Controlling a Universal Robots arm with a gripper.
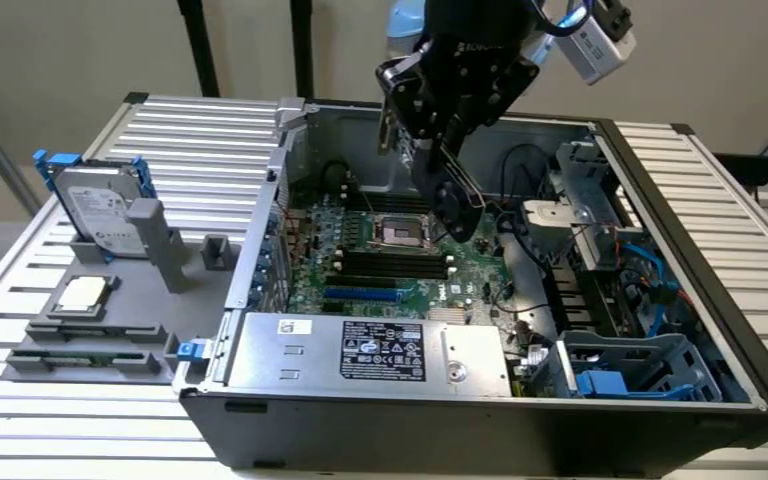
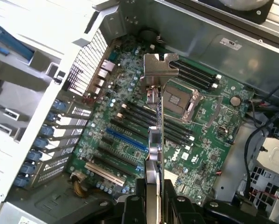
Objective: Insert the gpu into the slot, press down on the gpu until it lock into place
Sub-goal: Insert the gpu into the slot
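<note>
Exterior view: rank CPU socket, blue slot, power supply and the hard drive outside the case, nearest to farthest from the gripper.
1. CPU socket, just below the gripper, which holds the gpu.
2. Blue slot, next toward the camera.
3. Power supply, along the near wall of the case.
4. Hard drive, outside the case, on the exterior view's left.

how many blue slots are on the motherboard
1. The slot is a bright-blue strip lying on the green board. The gpu hangs edge-on above the board and may hide more.
</note>
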